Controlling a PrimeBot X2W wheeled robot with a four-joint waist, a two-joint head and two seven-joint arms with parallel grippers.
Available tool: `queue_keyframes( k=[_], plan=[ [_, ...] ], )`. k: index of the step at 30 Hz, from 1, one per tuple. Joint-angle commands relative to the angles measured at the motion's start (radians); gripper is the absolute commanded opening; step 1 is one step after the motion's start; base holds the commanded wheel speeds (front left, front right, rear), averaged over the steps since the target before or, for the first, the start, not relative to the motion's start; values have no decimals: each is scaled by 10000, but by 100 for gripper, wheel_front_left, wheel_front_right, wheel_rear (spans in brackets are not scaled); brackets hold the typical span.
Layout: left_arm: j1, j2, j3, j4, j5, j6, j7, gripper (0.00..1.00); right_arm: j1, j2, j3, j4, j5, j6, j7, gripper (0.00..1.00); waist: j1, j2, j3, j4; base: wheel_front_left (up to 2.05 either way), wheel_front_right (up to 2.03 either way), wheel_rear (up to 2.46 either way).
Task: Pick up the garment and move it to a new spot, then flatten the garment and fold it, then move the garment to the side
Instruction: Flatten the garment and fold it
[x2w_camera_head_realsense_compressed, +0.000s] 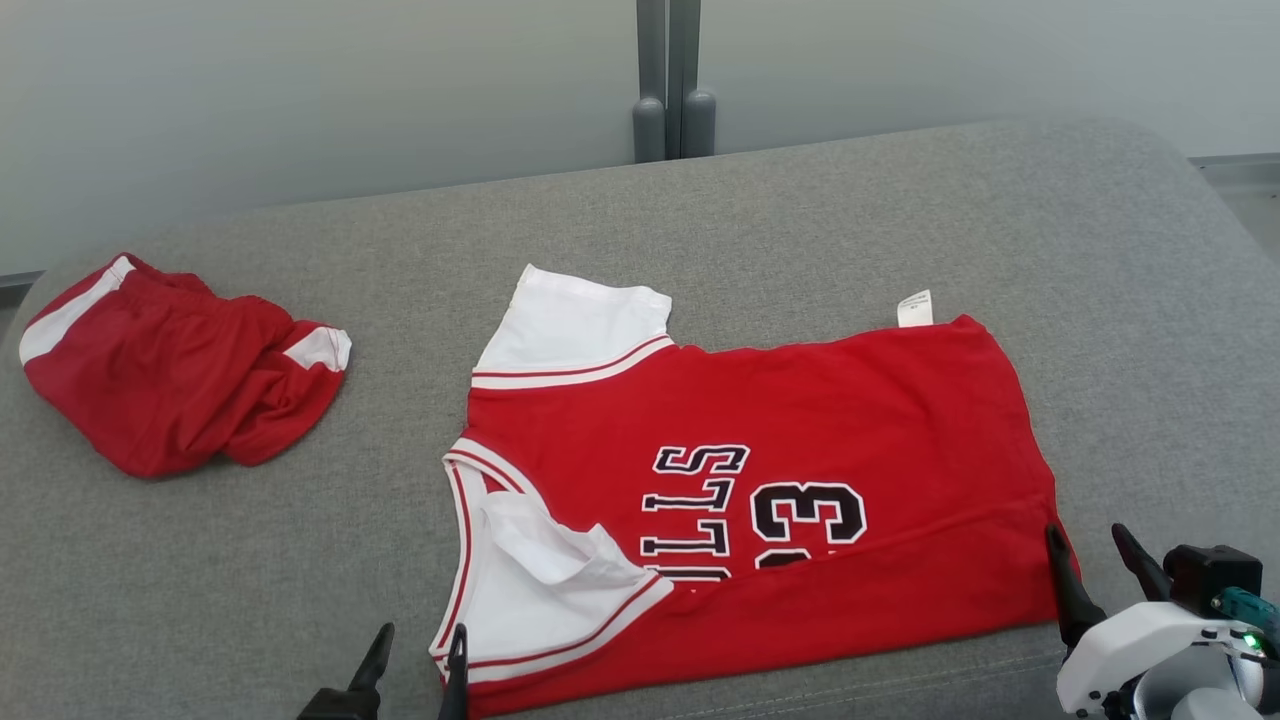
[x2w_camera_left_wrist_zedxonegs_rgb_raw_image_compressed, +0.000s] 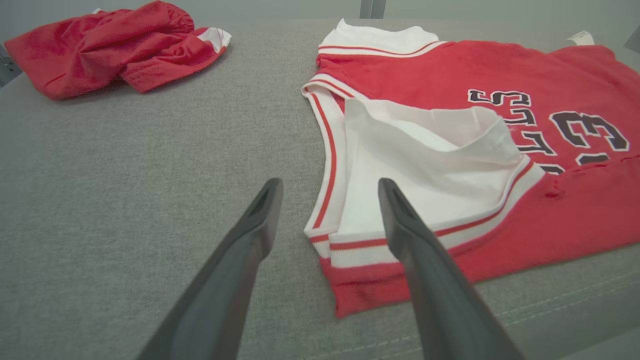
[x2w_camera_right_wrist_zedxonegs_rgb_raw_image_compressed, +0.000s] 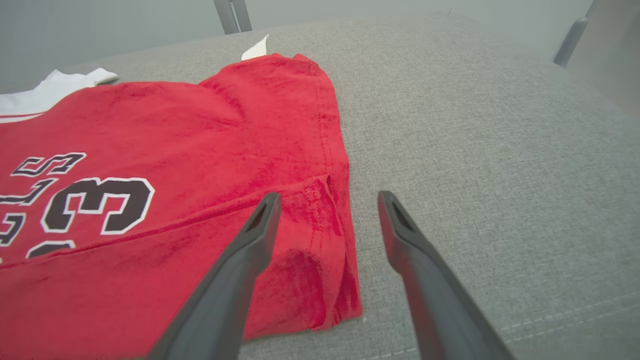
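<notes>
The garment (x2w_camera_head_realsense_compressed: 780, 430) is a red jersey with white trim and dark lettering, lying sideways on the grey cushion with its near long edge folded over. My left gripper (x2w_camera_head_realsense_compressed: 418, 645) stands open at its near left corner, the white sleeve (x2w_camera_left_wrist_zedxonegs_rgb_raw_image_compressed: 425, 165) just beyond the fingers. My right gripper (x2w_camera_head_realsense_compressed: 1088, 545) is open at the near right hem corner (x2w_camera_right_wrist_zedxonegs_rgb_raw_image_compressed: 325, 260), one finger over the red cloth and the other over bare cushion. Nothing is held between either pair of fingers.
A crumpled pair of red shorts (x2w_camera_head_realsense_compressed: 170, 370) with white stripes lies at the cushion's far left. The grey cushion (x2w_camera_head_realsense_compressed: 900, 220) has bare room behind and to the right of the jersey. A grey post (x2w_camera_head_realsense_compressed: 672, 80) stands behind it.
</notes>
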Motion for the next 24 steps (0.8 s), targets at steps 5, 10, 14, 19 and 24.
queue_keyframes(
  k=[5, 10, 14, 19, 24],
  plan=[
    [144, 29, 287, -1184, 308, 243, 4, 100, 262, 153, -90, -1056, -187, -17, -42, 100, 1, 0, -33, 43, 0, 0, 0],
    [127, 27, 576, -2525, 640, 513, 3, 100, 436, 505, -231, -2390, -390, -17, -44, 100, 1, 0, -57, 102, 0, 0, 0],
    [72, 26, 813, -3296, 773, 780, 5, 100, 560, 777, -412, -3094, -626, -17, -44, 100, 1, 0, -52, 191, 0, 0, 0],
    [5, 23, 1005, -3837, 905, 1056, 3, 100, 731, 1031, -747, -3614, -832, -15, -44, 100, 1, 0, -22, 289, 0, 0, 0],
    [-33, 23, 1086, -4041, 1004, 1178, 5, 100, 938, 1350, -1052, -3964, -1010, -15, -44, 100, 1, 0, 27, 345, 0, 0, 0]
  ],
)
